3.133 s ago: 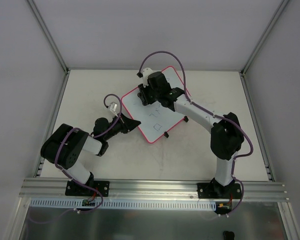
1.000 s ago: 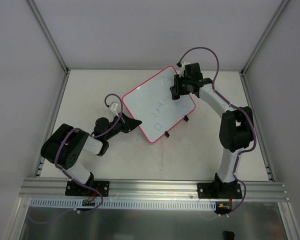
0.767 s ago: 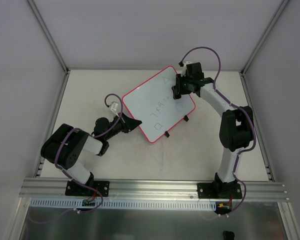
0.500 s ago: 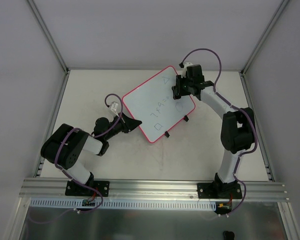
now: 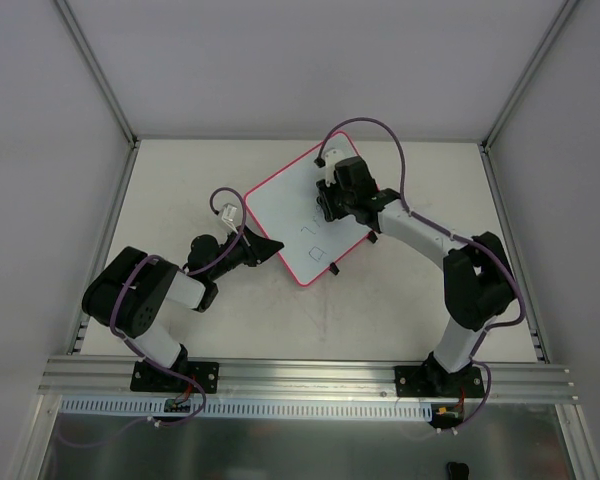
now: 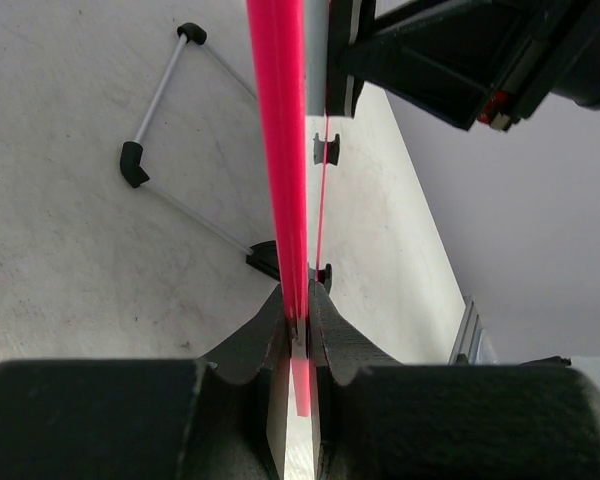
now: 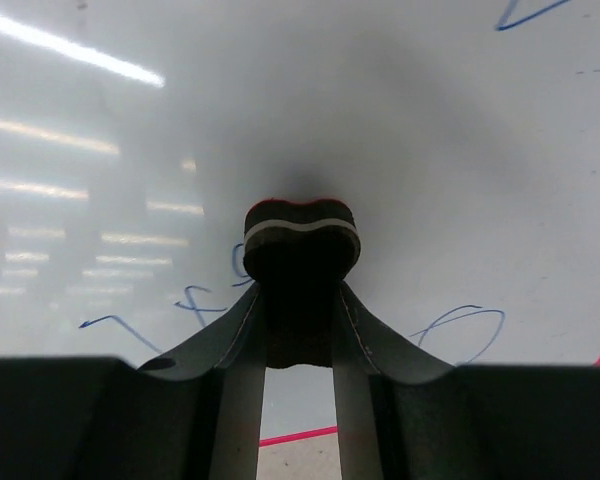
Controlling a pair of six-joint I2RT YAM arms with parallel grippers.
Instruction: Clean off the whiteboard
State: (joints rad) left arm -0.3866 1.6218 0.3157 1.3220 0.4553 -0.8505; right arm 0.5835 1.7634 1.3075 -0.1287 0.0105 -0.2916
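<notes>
Right pincer (image 5: 326, 207) now mid-whiteboard (image 5: 280, 215), blue marks (image 7: 205, 300) partly hidden behind eraser (image 7: 301, 235)

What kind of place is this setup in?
Probably a robotics lab test cell: a table enclosed by plain white panels on aluminium framing, a left arm and right arm bolted to a rail, one whiteboard.

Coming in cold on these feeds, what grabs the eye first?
The pink-framed whiteboard lies askew in the middle of the table, with the left gripper shut on its near-left edge. Over the board, the right gripper is shut on a small dark eraser held at the white surface, among blue pen marks not yet wiped.
</notes>
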